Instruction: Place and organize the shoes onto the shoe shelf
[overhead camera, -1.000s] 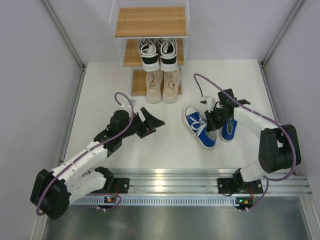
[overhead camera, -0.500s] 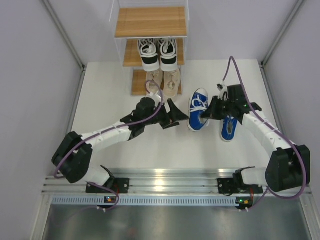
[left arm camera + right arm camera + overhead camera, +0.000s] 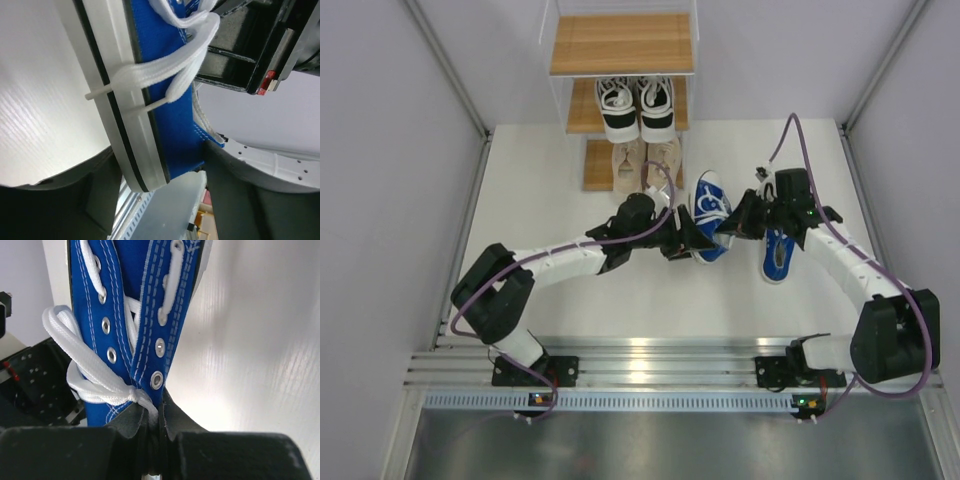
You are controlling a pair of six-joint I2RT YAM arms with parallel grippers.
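Arms stretched inward, left gripper point(image 3: 697, 245) jaws spread, right gripper point(image 3: 726, 228) pinched

A white table point(image 3: 530, 170) fills the middle of the top view, evenly lit. Plain pale grey walls close it in at the left point(image 3: 380, 200), right point(image 3: 930, 150) and top point(image 3: 770, 50). Slanted metal posts stand at upper left point(image 3: 445, 65) and upper right point(image 3: 885, 60). A shiny rail point(image 3: 660, 360) crosses the bottom, with a dull metal sheet point(image 3: 670, 445) below it.

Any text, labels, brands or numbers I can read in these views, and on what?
None readable.
Blue shoe: laces, eyelets and stitching only, no print shown.
Red tab on black hardware, left wrist view: no legible characters.
Black-and-white shoes on the shelf: too small to read any marking.
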